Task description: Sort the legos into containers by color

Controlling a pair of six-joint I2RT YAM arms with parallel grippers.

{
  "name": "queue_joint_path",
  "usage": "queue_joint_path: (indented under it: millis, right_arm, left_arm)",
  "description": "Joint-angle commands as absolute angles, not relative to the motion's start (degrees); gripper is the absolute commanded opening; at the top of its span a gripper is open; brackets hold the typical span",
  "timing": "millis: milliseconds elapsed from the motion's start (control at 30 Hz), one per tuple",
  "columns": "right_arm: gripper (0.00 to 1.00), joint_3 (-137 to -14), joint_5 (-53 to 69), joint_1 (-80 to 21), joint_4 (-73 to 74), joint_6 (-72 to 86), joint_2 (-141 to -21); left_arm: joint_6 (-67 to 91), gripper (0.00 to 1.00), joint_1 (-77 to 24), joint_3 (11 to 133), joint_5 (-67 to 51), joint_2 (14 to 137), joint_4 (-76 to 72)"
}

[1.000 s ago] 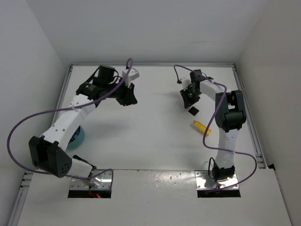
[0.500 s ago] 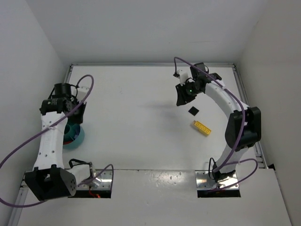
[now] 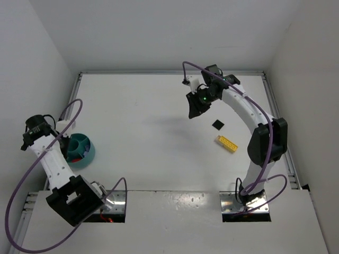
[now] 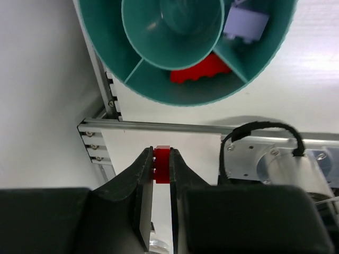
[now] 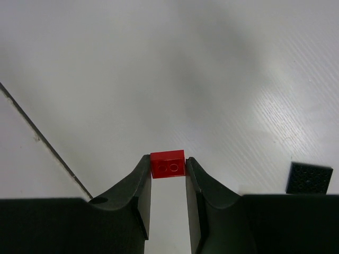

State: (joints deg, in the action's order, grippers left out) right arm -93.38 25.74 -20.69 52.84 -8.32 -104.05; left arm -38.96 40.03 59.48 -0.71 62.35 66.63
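Observation:
My left gripper (image 4: pixel 162 159) is shut on a small red brick (image 4: pixel 162 165), held in the air near the table's left front corner. In the top view it (image 3: pixel 45 138) is just left of the teal bowl (image 3: pixel 87 151). The bowl (image 4: pixel 106 47) has compartments; one holds a red brick (image 4: pixel 204 69), another a pale brick (image 4: pixel 243 24). My right gripper (image 5: pixel 168 159) is shut on another red brick (image 5: pixel 168 164) above the bare table; in the top view it (image 3: pixel 193 109) is at the back middle. The yellow brick (image 3: pixel 226 143) lies flat at the right.
A small black square piece (image 3: pixel 217 124) lies between my right gripper and the yellow brick; it also shows in the right wrist view (image 5: pixel 309 178). An aluminium rail (image 4: pixel 159 127) and my left arm's base (image 4: pixel 275 164) lie below my left gripper. White walls enclose the table.
My left arm has swung from the back middle to the far left beside the teal bowl. My right gripper has moved left, away from the black piece.

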Motion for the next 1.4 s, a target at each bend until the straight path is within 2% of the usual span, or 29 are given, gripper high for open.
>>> queue_joint_path:
  millis: [0, 467, 900, 1033, 1133, 1200, 1267, 1367]
  right_arm:
    - [0.05, -95.6, 24.6, -22.4, 54.1, -7.8, -104.8]
    - [0.05, -94.0, 21.7, -24.4, 54.1, -8.3, -104.2]
    - [0.03, -94.0, 21.7, -25.0, 54.1, -8.3, -104.8]
    - [0.03, -94.0, 21.7, -25.0, 54.1, -8.3, -104.8]
    - [0.03, -94.0, 21.7, -25.0, 54.1, -8.3, -104.8]
    - [0.03, -94.0, 21.7, -25.0, 54.1, -8.3, -104.8]
    - [0.03, -93.5, 21.7, -25.0, 54.1, -8.3, -104.8]
    - [0.03, -93.5, 22.2, -25.0, 54.1, -8.3, -104.2]
  left_arm:
    - [-47.4, 0.01, 44.6, 57.7, -5.4, 62.0, 66.2]
    - [-51.0, 0.01, 45.3, 55.1, -15.4, 64.2, 64.2]
    - [-49.9, 0.11, 45.3, 55.8, -17.7, 68.3, 60.6]
    - [-49.9, 0.17, 45.3, 56.3, -18.2, 69.3, 60.1]
    - [-49.9, 0.27, 45.3, 56.9, -18.7, 69.3, 60.1]
    - [-50.6, 0.40, 45.3, 57.5, -19.3, 69.3, 60.6]
    - [-50.6, 0.46, 45.3, 58.1, -19.3, 69.9, 60.6]
    - [-50.1, 0.47, 45.3, 58.7, -19.3, 69.9, 60.6]
